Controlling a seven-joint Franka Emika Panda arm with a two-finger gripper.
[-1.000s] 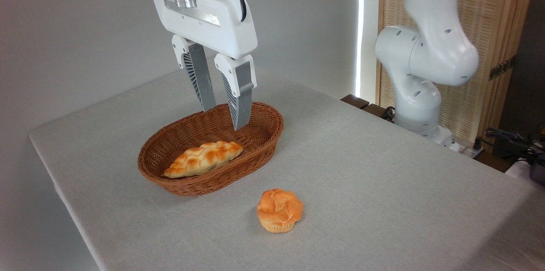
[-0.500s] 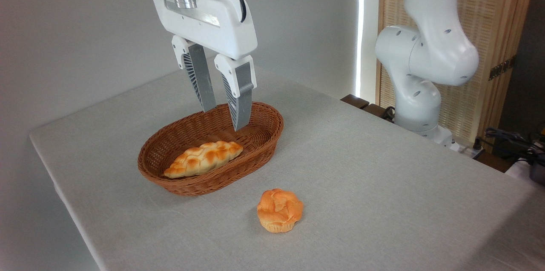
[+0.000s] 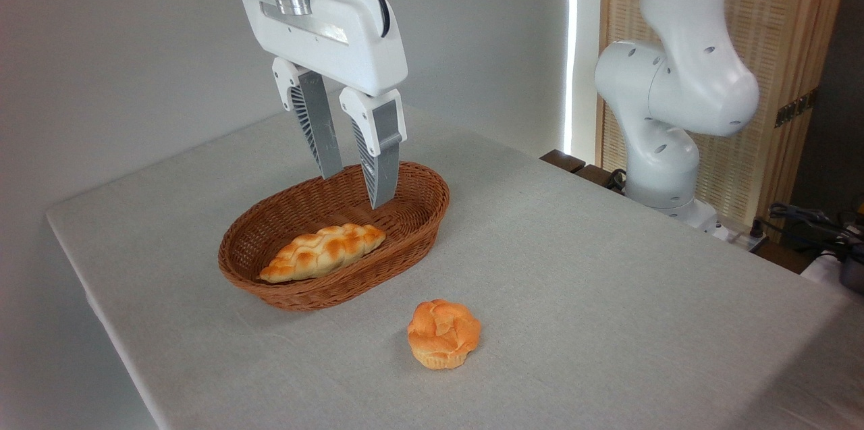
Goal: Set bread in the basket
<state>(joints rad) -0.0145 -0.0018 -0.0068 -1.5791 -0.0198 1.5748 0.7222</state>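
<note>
The bread, a small round bun with an orange cracked top and a paler ridged base, lies on the white tablecloth in front of and to the right of the basket. That oval brown wicker basket sits left of centre. My gripper hangs above the basket's far end, fingers pointing down, open, with nothing between them. It is well apart from the bun, up and to the left of it.
A long braided golden loaf lies inside the basket. The arm's white base stands at the table's far right edge. Cables and dark gear sit beyond the right edge. The table's left edge drops off near the basket.
The gripper has not moved; the bun, basket and loaf have not moved.
</note>
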